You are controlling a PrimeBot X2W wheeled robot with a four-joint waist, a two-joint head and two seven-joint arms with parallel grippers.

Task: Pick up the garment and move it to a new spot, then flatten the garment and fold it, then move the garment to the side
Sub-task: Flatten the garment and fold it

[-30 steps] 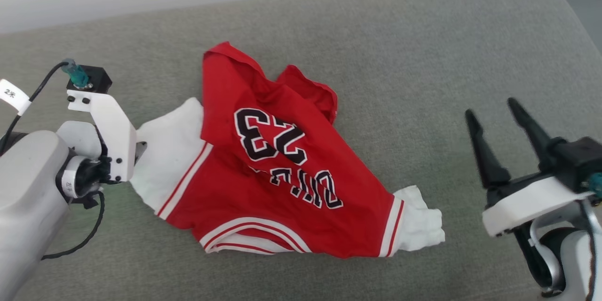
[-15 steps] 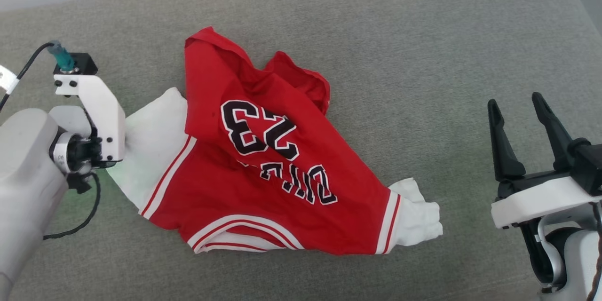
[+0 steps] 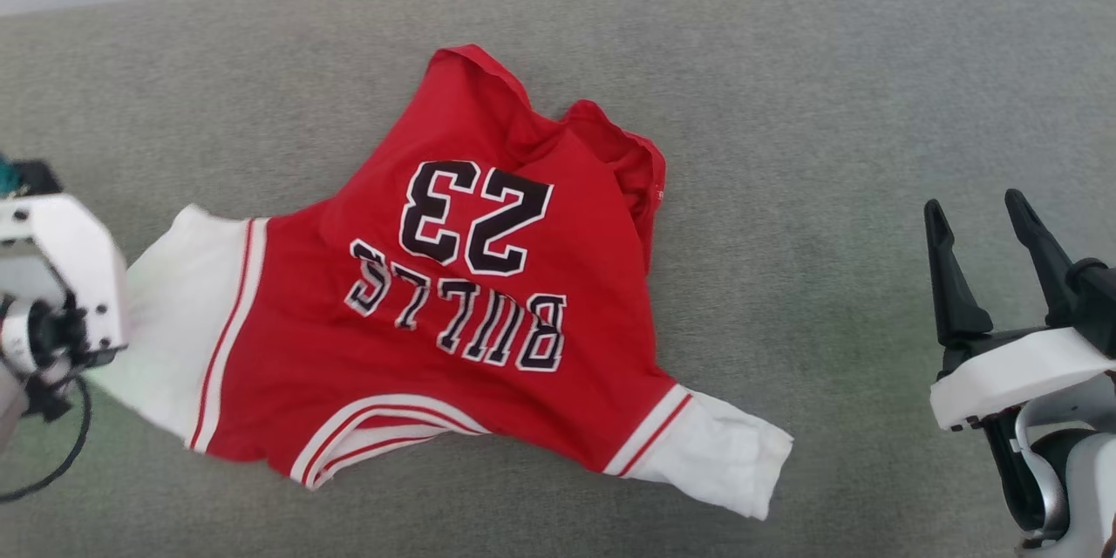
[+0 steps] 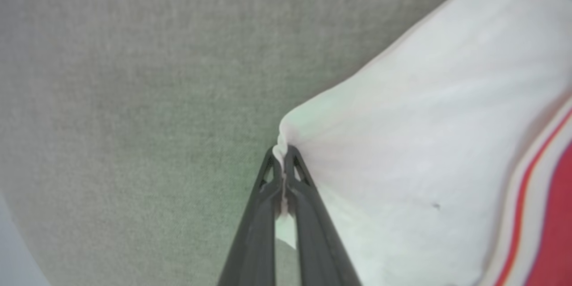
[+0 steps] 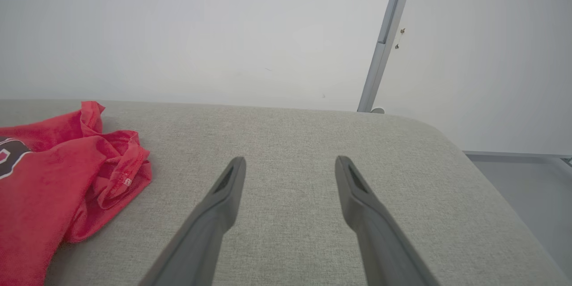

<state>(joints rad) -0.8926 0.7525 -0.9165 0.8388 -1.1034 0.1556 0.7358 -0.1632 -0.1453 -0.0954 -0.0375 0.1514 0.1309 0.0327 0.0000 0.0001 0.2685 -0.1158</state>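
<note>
The garment (image 3: 453, 296), a red jersey with white sleeves and upside-down "BULLS 23" lettering, lies spread on the grey cushion. My left gripper (image 3: 103, 356) is at the far left edge, against the white left sleeve (image 3: 166, 314). In the left wrist view, its fingers (image 4: 282, 161) are shut on a pinched fold of that sleeve's edge (image 4: 402, 143). My right gripper (image 3: 974, 200) hovers open to the right of the garment, holding nothing. The right wrist view has the open gripper (image 5: 290, 160) over bare cushion, with the garment's crumpled red hem (image 5: 53, 178) at the left.
The grey upholstered cushion (image 3: 785, 105) runs under everything, and its rounded corner (image 5: 438, 134) is on the right. Behind it stands a white wall (image 5: 223, 31) with a grey metal post (image 5: 384, 40). A black cable (image 3: 52, 471) loops beside my left wrist.
My left gripper has pulled the white sleeve out to the left. The folded red body has opened out, so the full lettering now shows. The right gripper has barely moved.
</note>
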